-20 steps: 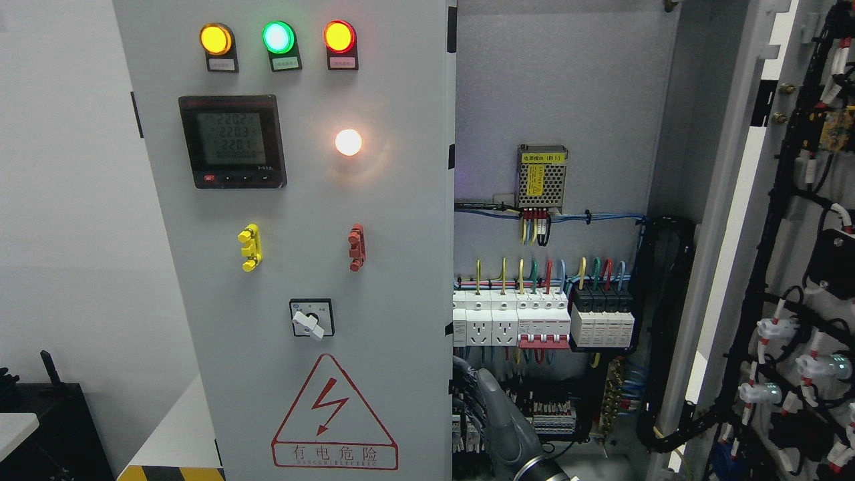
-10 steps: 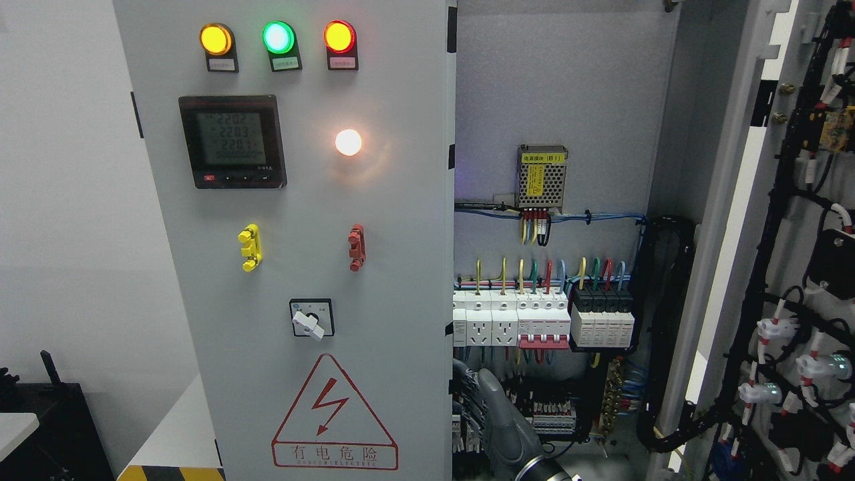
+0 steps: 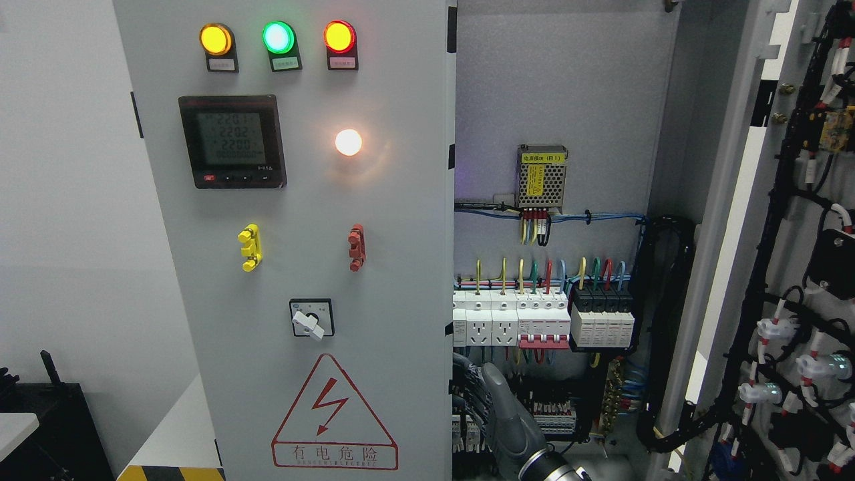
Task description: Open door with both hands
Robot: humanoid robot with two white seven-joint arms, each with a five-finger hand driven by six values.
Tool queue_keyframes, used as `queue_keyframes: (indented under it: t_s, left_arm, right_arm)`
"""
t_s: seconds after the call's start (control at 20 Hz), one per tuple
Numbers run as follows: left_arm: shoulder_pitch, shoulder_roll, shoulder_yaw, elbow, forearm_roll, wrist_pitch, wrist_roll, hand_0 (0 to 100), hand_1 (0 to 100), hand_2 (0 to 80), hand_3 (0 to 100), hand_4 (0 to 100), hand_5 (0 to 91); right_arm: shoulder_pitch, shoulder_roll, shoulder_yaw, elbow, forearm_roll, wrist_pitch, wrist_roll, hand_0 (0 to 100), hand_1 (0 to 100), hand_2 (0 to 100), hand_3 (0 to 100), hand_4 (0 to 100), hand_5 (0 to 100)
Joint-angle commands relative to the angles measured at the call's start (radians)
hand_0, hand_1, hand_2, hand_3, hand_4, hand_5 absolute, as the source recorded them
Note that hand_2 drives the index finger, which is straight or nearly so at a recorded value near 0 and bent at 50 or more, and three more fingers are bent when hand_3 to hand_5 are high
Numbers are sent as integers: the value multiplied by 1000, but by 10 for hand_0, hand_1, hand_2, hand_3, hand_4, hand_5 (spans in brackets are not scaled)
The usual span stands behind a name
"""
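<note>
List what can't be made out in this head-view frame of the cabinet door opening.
- Hand: its fingers reach behind the left door's edge, so any grip is hidden; its arm leaves at the bottom edge near the middle, so which side it belongs to is unclear.
- The other hand: out of frame.
- Labels under the indicator lamps: too small to read.
- Right door: cut off by the right edge.
- Meter digits: blurred.

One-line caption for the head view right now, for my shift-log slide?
Robot hand reaches behind the left cabinet door's edge; right door swung open, wiring exposed.
</note>
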Motion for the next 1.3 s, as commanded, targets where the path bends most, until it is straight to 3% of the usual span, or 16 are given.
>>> queue_keyframes:
  t_s: [0.0,1.0,1.15,1.25]
  left_arm:
    - [0,-34,0,0,-32,0,1,0,0,0,0,30,0]
    - [0,-34,0,0,-32,0,1,0,0,0,0,31,0]
    - [0,-34,0,0,-32,0,-1,0,0,0,0,32,0]
    - [0,-34,0,0,-32,0,1,0,0,0,0,31,0]
  right_arm:
    - [-13,-8,-1,16,-3,2,2,0,0,0,0,0,0]
    - [-22,-9,1,13,-3,5,5,0,0,0,0,0,0]
    - [-23,-9,2,12,-3,5,46,0,0,0,0,0,0]
    - [-25,-9,1,12,-3,5,48,0,0,0,0,0,0]
